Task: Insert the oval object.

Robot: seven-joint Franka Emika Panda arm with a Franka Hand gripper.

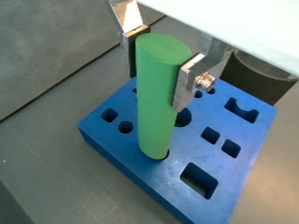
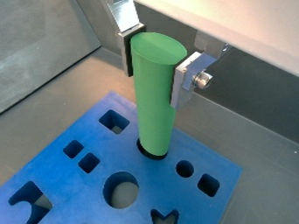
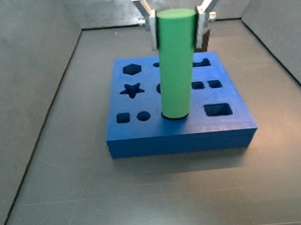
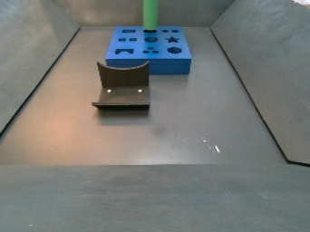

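The oval object [image 1: 158,96], a tall bright green peg, stands upright with its lower end just over a hole near the middle of one edge of the blue block [image 1: 239,179]. My gripper [image 1: 158,66] is at the peg's top, with a silver finger and dark pad against each side, shut on it. Both wrist views show this, with the gripper [image 2: 155,68] round the peg [image 2: 156,105] above the block [image 2: 52,179]. In a side view the peg [image 3: 176,68] is upright over the block [image 3: 183,141] with the gripper [image 3: 176,21] at its top. The peg [image 4: 150,14] and block [image 4: 182,56] stand at the far end.
The blue block has several other shaped holes, among them a star [image 3: 133,89] and a rectangle [image 3: 218,109]. The dark fixture [image 4: 121,86] stands on the floor in front of the block, and shows behind it in a wrist view [image 1: 263,79]. Grey walls [image 3: 60,103] enclose the floor.
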